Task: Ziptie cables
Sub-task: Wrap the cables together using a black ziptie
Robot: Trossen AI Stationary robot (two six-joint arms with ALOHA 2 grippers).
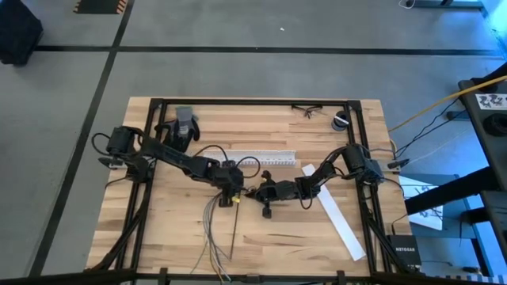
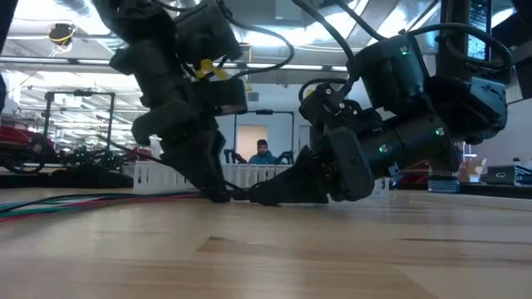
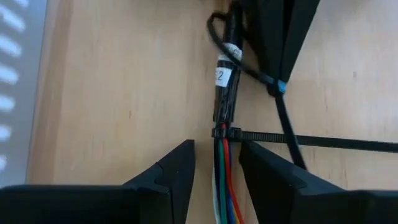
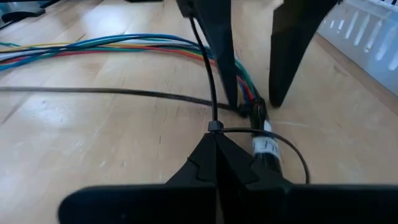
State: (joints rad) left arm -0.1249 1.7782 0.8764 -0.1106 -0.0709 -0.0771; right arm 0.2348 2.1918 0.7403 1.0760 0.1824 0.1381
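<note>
A small white label (image 3: 223, 76) wrapped around the black sleeve of the cables (image 3: 225, 180) carries a printed figure that reads as "2" in the left wrist view; any other characters on it cannot be made out. The same label appears in the right wrist view, but its print is unreadable there. In the high view, a black box (image 1: 398, 247) on the table top near its near right corner bears white lettering that appears to read "NETGEAR".

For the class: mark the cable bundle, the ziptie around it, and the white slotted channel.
cables (image 3: 224, 180), left wrist view, coloured wires between the fingers.
ziptie (image 3: 323, 142), left wrist view, its straight tail.
white slotted channel (image 1: 265, 159), high view, mid-length.
</note>
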